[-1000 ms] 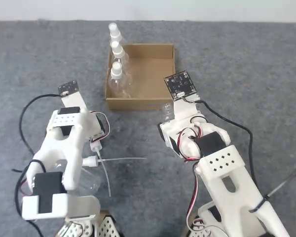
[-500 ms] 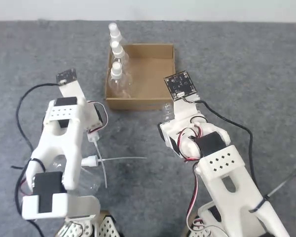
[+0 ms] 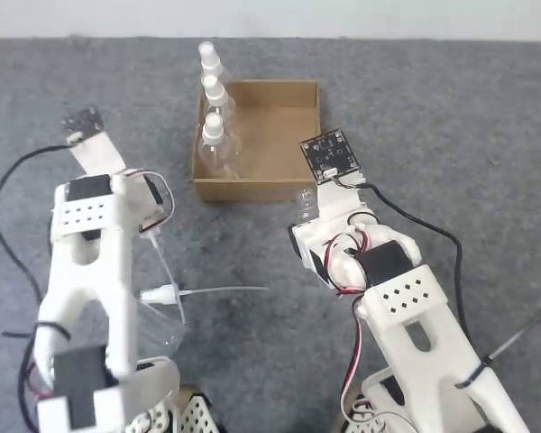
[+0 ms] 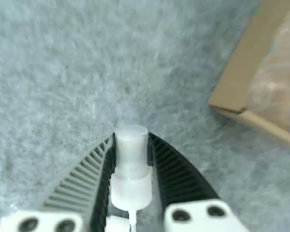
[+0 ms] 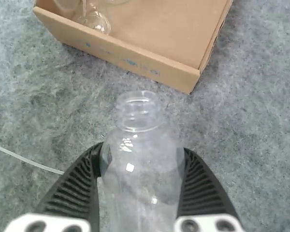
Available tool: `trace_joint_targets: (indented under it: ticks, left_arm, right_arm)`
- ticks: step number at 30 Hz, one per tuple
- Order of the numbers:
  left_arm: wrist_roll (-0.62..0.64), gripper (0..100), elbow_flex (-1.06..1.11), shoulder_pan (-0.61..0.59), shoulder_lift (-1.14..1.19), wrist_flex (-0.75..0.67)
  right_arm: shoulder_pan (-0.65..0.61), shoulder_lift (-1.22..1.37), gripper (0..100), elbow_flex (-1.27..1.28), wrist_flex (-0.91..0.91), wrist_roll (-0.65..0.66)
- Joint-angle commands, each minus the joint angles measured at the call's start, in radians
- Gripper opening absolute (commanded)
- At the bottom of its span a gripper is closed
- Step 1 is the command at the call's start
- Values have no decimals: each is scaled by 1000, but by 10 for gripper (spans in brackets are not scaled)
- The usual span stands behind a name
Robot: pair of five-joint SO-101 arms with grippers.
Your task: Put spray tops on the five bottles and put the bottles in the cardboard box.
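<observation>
- The left arm (image 3: 90, 262) stands at 8 o'clock, wrist tipped toward 11. The left hand (image 4: 130, 139) is clamped on a white plastic spray top (image 4: 131, 166).
- A brown cardboard box (image 3: 252, 189) sits at 12 o'clock on the grey desk (image 3: 451, 108).
- The right arm (image 3: 406, 298) extends from 5 o'clock toward the box. The right hand (image 5: 141, 150) is closed around a clear open-necked plastic bottle (image 5: 137, 121), just at the box's 6 o'clock.

The bench (image 3: 451, 117) is covered in grey, carpet-like fabric. Toward its far side, about mid-width, sits an open cardboard box (image 3: 257, 188). Nearer, on the left, a loose spray top (image 3: 160, 293) lies on its side — thin tube trailing right — and just nearer lies a clear bottle (image 3: 162, 329), partly hidden.
</observation>
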Motion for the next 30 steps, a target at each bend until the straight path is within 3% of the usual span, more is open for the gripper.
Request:
trace_joint_targets:
  ticks: [1,21,30]
  left_arm:
    - [-11,11,-4,-8,-141,17]
    - [-6,11,54,-8,-620,9]
    - [63,11,65,-3,-844,-14]
  right_arm:
    - [19,-41,31,-9,-35,-8]
    - [13,-58,30,-8,-27,-9]
    - [13,-314,30,123,-68,-9]
